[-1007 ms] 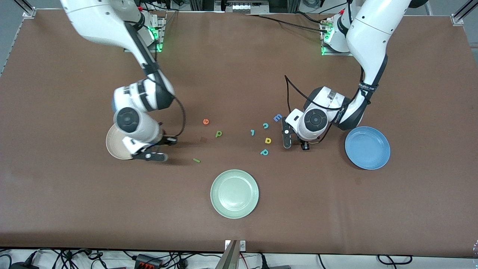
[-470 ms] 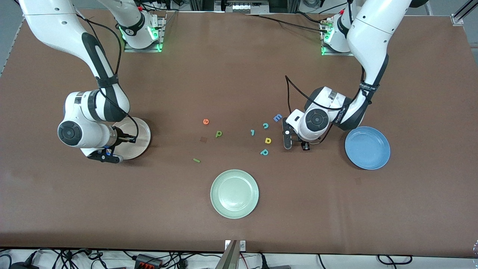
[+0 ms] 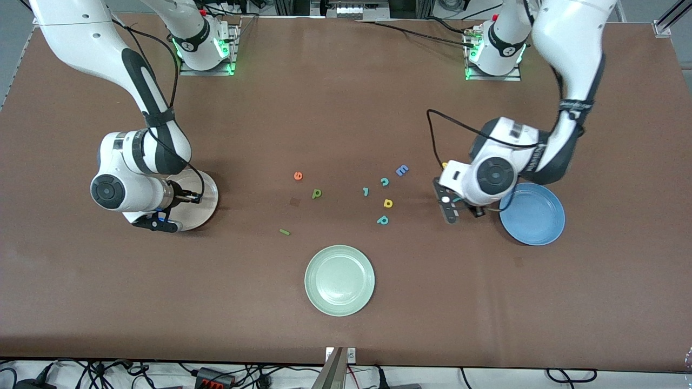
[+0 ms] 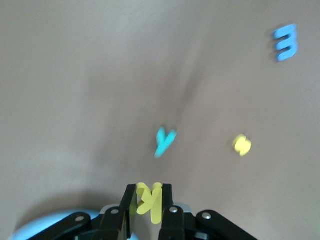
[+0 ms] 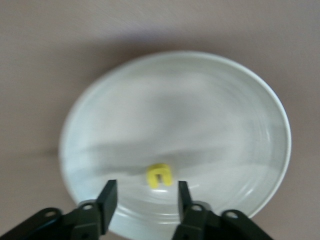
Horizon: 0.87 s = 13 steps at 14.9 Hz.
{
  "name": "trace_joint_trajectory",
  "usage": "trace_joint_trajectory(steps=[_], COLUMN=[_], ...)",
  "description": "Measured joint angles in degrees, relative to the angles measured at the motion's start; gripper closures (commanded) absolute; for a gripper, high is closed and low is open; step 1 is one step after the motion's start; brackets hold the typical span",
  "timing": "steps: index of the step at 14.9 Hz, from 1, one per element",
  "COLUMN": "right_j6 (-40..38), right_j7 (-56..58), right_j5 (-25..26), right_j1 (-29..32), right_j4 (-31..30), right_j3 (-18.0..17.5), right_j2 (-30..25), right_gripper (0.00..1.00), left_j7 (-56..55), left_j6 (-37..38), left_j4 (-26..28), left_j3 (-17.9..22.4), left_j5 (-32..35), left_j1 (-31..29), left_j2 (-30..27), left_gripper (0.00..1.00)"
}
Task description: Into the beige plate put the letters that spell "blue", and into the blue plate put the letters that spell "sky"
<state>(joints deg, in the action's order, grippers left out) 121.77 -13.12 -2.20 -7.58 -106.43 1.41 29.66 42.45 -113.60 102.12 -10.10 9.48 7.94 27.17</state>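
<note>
Fingers of right gripper [image 5: 143, 200] now spread over yellow u [image 5: 159, 176]; left gripper [image 4: 148, 207] lifted, pinching yellow k [image 4: 149, 199].

Table [image 3: 346, 108]: matt brown covering, smooth. Beige plate [image 5: 240, 110]: glossy glazed look, faint rings. Blue plate [image 3: 535, 216]: smooth, slight sheen. Yellow k [image 4: 149, 198]: matt, foam-like. Arm shells [image 3: 81, 32]: glossy white plastic.

u [image 5: 159, 177] lies in beige plate [image 3: 208, 208] at right arm's end; blue plate [image 3: 532, 214] at left arm's end; e [image 3: 298, 175], b [image 3: 317, 193], l [image 3: 284, 232] on table between
</note>
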Motion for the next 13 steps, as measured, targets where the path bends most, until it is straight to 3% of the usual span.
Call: trace_joint_trajectory(steps=[4, 9, 10, 12, 13], right_j6=[0.05, 2.74, 4.04, 7.69, 9.39], right_j7=[-2.14, -11.58, -13.35, -17.92, -20.33], right_j5=[-0.73, -2.97, -3.38, -3.49, -3.51], right_j1=[-7.19, -18.37, -20.04, -22.7, -23.86], right_j4=[0.83, -0.13, -0.48, -1.04, -1.15], right_j3=[-1.35, -2.13, -2.18, -2.22, -2.22], right_j2=[-2.84, -2.95, -2.66, -1.46, -0.62], right_gripper=[0.0, 0.0, 0.0, 0.0, 0.0], left_j7=[-4.85, -10.09, -10.09, -10.29, -10.56], left_j6=[1.04, -1.14, -1.78, -2.36, -2.38], left_j4=[0.79, 2.55, 2.59, 2.59, 2.6], left_j3=[0.27, 0.39, 0.4, 0.38, 0.28], left_j5=[0.0, 0.0, 0.0, 0.0, 0.0], left_j1=[-9.06, -14.77, -15.69, -16.44, -16.44], left_j2=[-0.25, 2.42, 3.1, 3.9, 4.03], left_gripper=[0.94, 0.92, 0.75, 0.0, 0.0])
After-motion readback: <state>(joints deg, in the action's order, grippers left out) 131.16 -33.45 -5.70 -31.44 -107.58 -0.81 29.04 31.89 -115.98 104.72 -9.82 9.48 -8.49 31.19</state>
